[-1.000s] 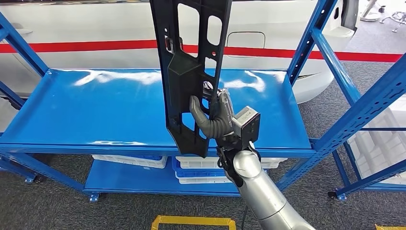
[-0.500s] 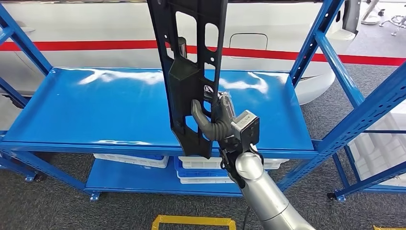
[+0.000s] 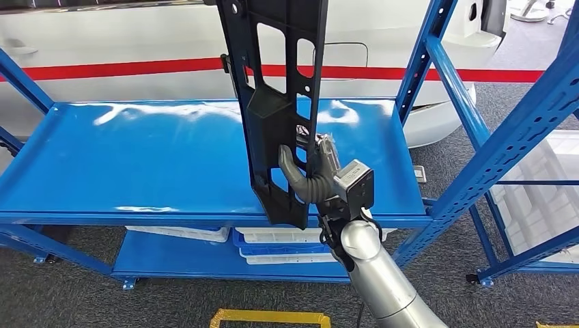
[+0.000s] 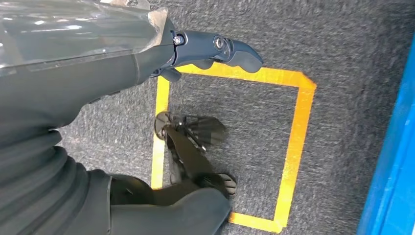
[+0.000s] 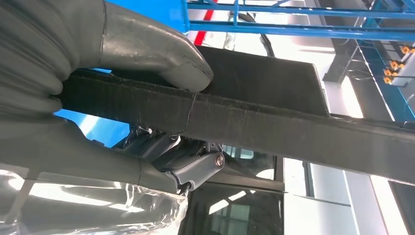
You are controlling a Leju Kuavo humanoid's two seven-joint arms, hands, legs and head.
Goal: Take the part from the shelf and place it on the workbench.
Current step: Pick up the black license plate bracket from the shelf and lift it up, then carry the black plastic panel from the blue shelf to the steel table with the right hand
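While my right hand (image 3: 311, 179) grips the black part (image 3: 276, 102) above the blue shelf (image 3: 136, 157), my left hand (image 4: 195, 54) hangs open over grey carpet (image 4: 342, 44).

A blue metal shelf (image 3: 136, 160) stands on grey carpeted floor (image 3: 68, 301), its upper deck glossy, while white bins (image 3: 283, 239) rest on its lower deck toward 6 o'clock.

— What's standing on the grey carpet (image 3: 61, 301)?
— Blue racking (image 3: 136, 157), glare lying on its deck, white trays (image 3: 287, 236) sitting below, yellow floor tape (image 4: 293, 132) nearby, a red-striped white car standing behind.
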